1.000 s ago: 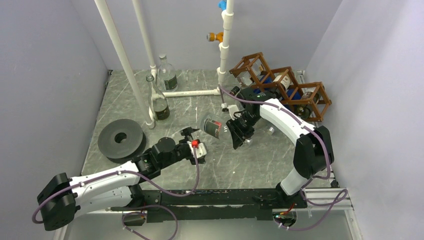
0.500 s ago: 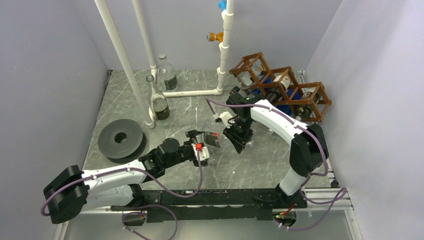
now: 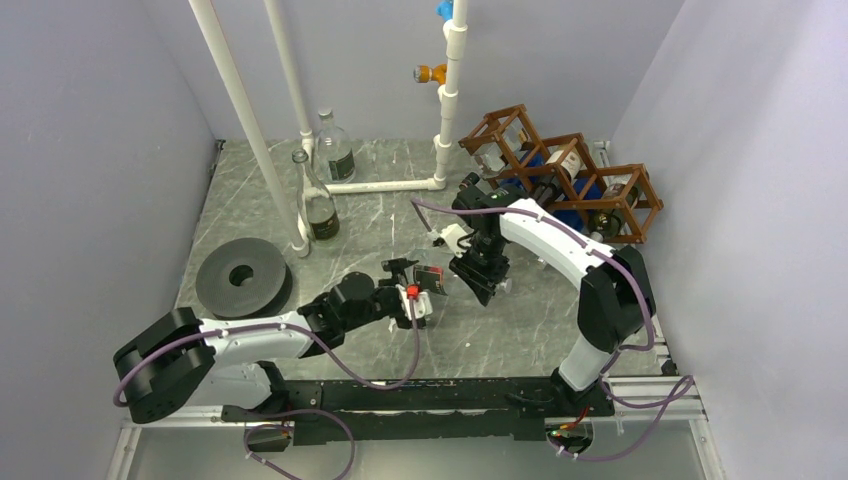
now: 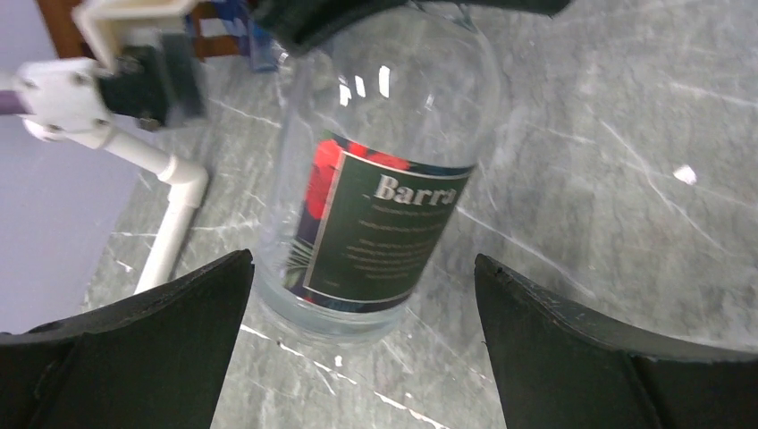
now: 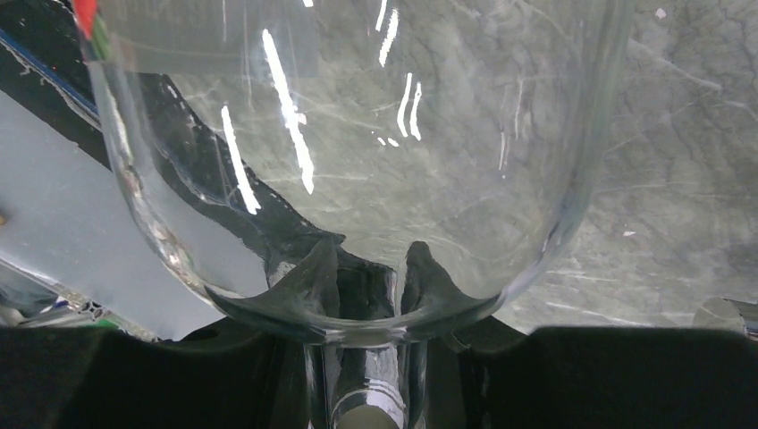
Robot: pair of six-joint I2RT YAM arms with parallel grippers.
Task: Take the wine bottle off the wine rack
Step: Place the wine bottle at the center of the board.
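Note:
A clear wine bottle (image 3: 431,279) with a dark label and a red flower is off the brown wooden wine rack (image 3: 617,212), over the table's middle. My right gripper (image 3: 480,268) is shut on its neck; in the right wrist view the neck (image 5: 366,375) sits between the jaws (image 5: 366,398). In the left wrist view the bottle (image 4: 384,179) is held roughly level, its base well above the marble. My left gripper (image 4: 362,268) is open, its fingers (image 4: 179,313) on either side of the base and not touching it; it also shows in the top view (image 3: 413,296).
Other bottles (image 3: 568,160) still lie in the rack. Two upright bottles (image 3: 320,210) (image 3: 334,152) stand at the back left by white PVC pipes (image 3: 385,185). A black disc (image 3: 240,275) lies at the left. Walls close in on both sides.
My right gripper has turned the bottle somewhat, hardly moving from its place. My left arm has reached right until its open jaws flank the bottle's base.

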